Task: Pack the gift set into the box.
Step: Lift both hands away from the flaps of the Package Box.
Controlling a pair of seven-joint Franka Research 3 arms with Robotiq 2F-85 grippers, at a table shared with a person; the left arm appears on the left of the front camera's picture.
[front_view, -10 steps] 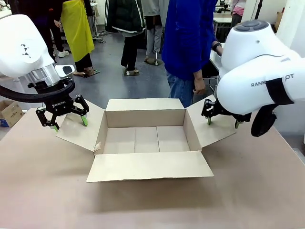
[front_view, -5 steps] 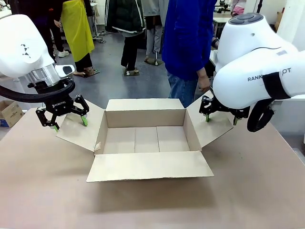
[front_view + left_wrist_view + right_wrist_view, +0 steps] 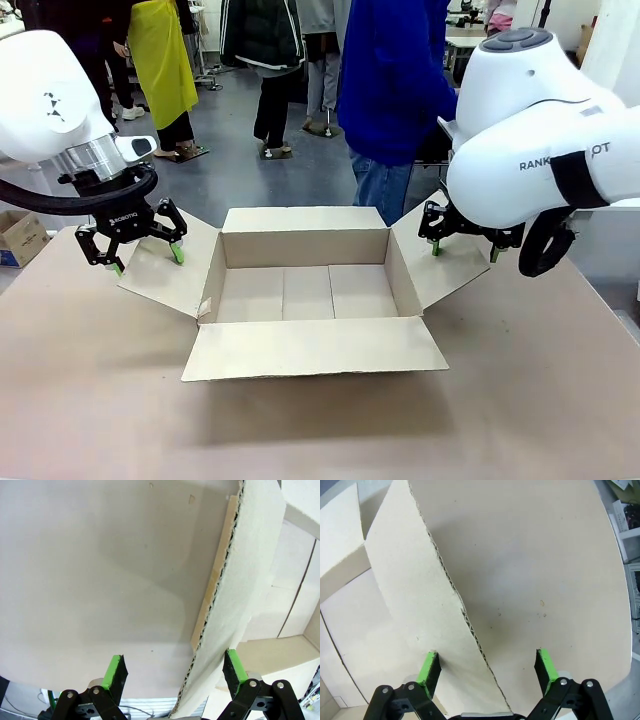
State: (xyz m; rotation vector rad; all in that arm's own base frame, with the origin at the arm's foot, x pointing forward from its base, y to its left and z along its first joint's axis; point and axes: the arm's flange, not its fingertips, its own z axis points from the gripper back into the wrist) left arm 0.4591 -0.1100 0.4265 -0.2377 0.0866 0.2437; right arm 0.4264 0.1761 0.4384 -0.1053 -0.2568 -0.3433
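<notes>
While the box (image 3: 305,290) lies open and empty, nothing is packed yet. Left gripper (image 3: 148,262) at 9 o'clock and right gripper (image 3: 465,254) at 3, both spread, straddle its flaps (image 3: 165,275).

The box (image 3: 305,247) is plain brown — left tool (image 3: 148,262) and right tool (image 3: 465,254) black with green pads (image 3: 116,667).

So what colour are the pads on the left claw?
Bright green pads on the black left claw, clearest in the left wrist view.
</notes>
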